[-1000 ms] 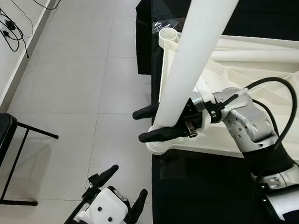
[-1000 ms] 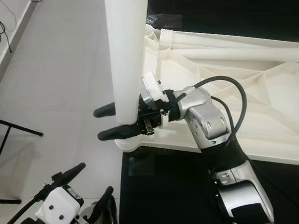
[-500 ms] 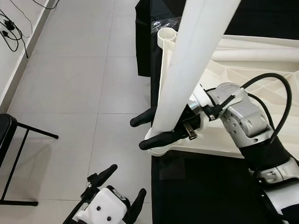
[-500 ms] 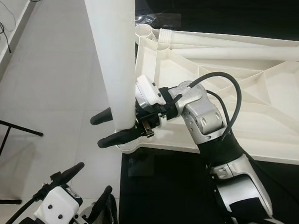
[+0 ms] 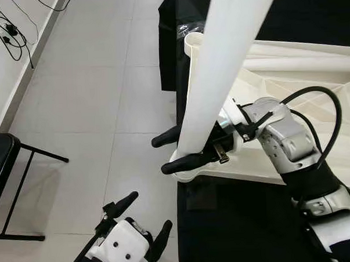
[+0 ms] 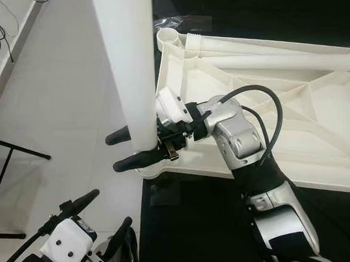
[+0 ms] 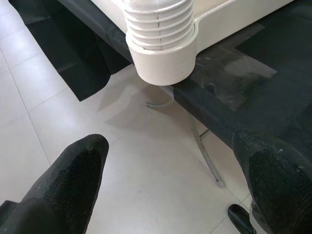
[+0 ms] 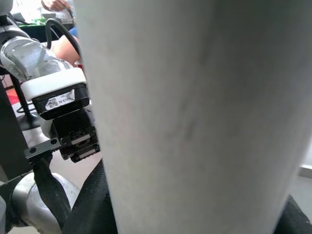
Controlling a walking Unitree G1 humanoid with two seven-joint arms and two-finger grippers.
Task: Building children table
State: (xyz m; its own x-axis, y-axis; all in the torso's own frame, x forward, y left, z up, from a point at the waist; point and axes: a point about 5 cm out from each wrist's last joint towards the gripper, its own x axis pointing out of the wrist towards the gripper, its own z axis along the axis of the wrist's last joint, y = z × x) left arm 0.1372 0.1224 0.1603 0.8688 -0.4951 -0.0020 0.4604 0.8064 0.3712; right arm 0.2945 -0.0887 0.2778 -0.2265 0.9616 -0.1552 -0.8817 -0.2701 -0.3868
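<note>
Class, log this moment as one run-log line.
right gripper: fingers around table leg at corner socket | left gripper: open, idle | tabletop: upside down

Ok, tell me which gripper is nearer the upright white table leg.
Right. The right gripper has its fingers around the white table leg; the left gripper hangs open below it over the floor.

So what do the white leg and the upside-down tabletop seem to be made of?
White leg: likely moulded plastic, matte and smooth, with moulded threads at its base in the left wrist view. Tabletop: probably the same plastic, its underside showing moulded ribs. The right gripper jaws clasp the leg.
</note>
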